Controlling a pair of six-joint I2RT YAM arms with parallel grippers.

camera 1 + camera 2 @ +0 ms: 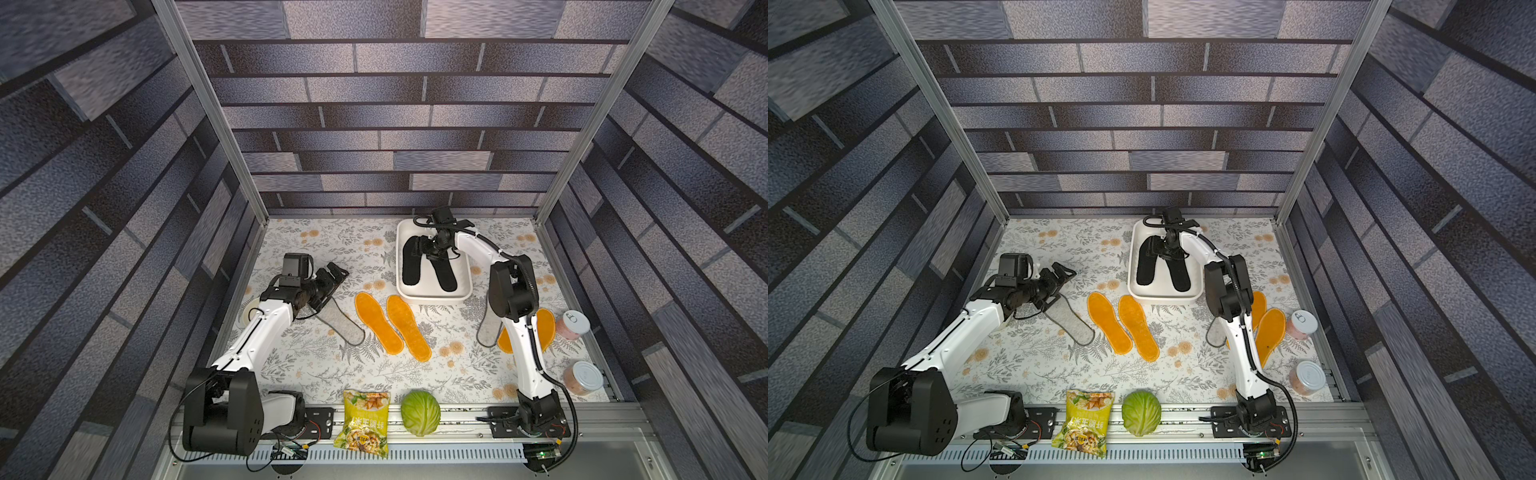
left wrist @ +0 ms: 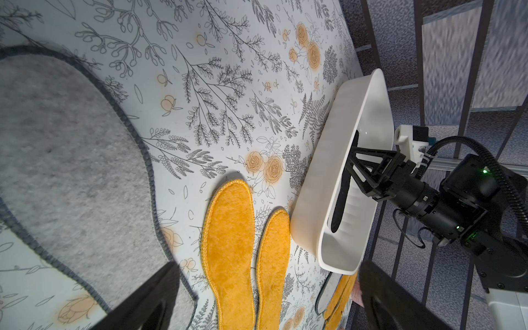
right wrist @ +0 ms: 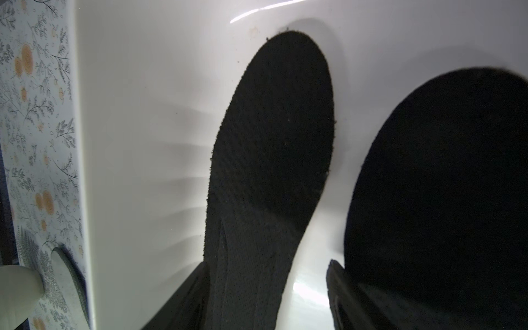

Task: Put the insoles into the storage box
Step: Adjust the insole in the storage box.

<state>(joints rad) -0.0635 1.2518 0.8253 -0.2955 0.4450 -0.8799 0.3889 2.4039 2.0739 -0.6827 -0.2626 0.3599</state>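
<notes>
Across the floor of the brick-patterned cell: floral tabletop (image 1: 316,374), white with grey ferns and orange blooms. Left arm (image 1: 257,332), white and black, over the near-left area; jaws spread wide, holding nothing, raised above the tabletop near the far end of a grey insole (image 1: 345,324) with dark edging. Right arm (image 1: 523,353), stretched to the far side; jaws lowered into the storage box (image 1: 432,296), standing partly apart astride the end of one black insole (image 1: 411,266), with bare box floor showing between it and one finger in the right wrist view, so not clamped. Storage box: white, low-walled, round-cornered, far centre-right of the tabletop. Black insoles, two, the second (image 1: 444,274) beside the first, both flat on the box floor, apart where their ends show. Orange insoles, four: two (image 1: 376,322) (image 1: 409,328) side by side on the tabletop, toes just beside the box's near wall; two (image 1: 1258,307) (image 1: 1271,332) further right, partly hidden behind the right arm. Second grey insole (image 1: 1214,336), partly hidden by the same arm. Snack bag (image 1: 365,422) and green cabbage (image 1: 420,412), near edge. Jars, two (image 1: 575,324) (image 1: 584,376), metal-lidded, right edge. Small cream bowl (image 1: 251,311), mostly hidden behind the left arm.
</notes>
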